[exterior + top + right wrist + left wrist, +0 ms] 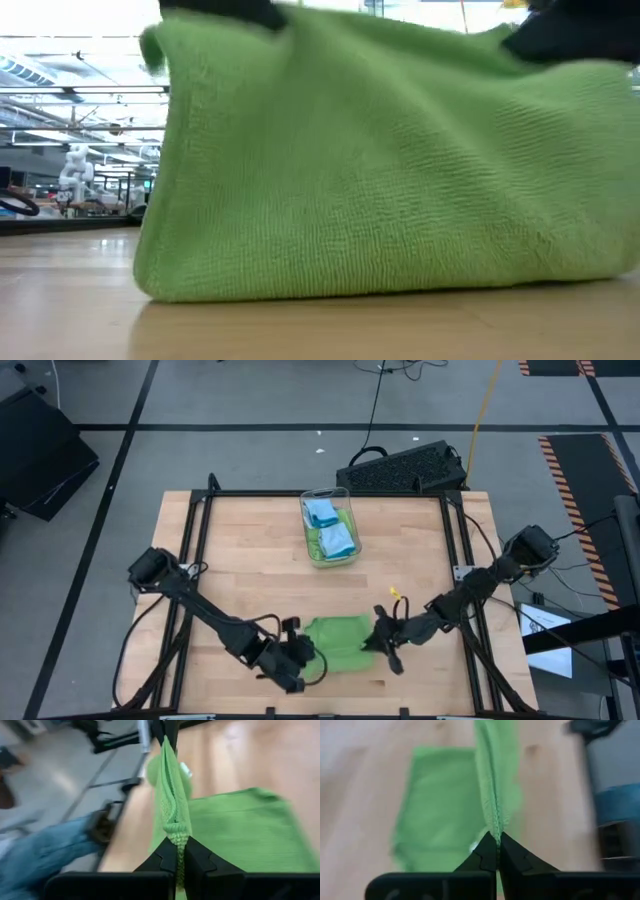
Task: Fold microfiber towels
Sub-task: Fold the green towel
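Green towel (340, 643) sits at the near table edge in the high view, my left gripper (297, 663) and right gripper (385, 641) at its 2 ends; clear bin (330, 526) with other towels (331, 538) well apart, farther back. Low view: cloth lifted along its top, lower part resting on the wood table (300, 325). Left wrist view: my fingers pinched tight on the towel edge (492, 805). Right wrist view: pinched tight on the bunched edge (172, 815). I'd move both hands level, together, keeping the edge taut, and lay it square over the flat half.
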Robot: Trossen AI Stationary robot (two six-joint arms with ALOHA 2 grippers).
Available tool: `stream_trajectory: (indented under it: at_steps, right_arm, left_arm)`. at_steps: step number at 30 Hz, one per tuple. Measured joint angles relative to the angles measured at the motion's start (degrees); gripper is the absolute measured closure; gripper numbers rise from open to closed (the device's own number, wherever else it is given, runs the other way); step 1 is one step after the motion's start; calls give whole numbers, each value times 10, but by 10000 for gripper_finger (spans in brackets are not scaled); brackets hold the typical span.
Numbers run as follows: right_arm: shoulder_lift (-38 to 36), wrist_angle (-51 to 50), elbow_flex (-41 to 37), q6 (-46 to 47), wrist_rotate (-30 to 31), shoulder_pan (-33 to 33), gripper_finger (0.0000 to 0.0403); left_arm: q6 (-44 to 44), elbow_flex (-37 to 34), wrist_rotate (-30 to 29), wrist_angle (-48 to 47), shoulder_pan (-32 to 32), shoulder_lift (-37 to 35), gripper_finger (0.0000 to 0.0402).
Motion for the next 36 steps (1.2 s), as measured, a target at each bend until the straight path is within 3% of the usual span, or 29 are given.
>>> stream_trajectory:
  at_steps: [6,13,21,29,36]
  right_arm:
    - [0,-54,0,-22,40,-36,395]
    - [0,-94,0,-12,41,-61,395]
    - [0,-152,0,68,41,-62,394]
    - [-3,-175,0,66,12,-99,394]
    - [-3,-194,0,64,10,-111,392]
  left_arm:
    - [-11,-21,-23,-54,34,0,394]
    - [5,-61,-24,-32,74,0,391]
    - [50,-63,-12,-15,99,6,394]
    - [55,-64,-4,-16,115,6,397]
    - [54,-64,-11,-16,118,6,359]
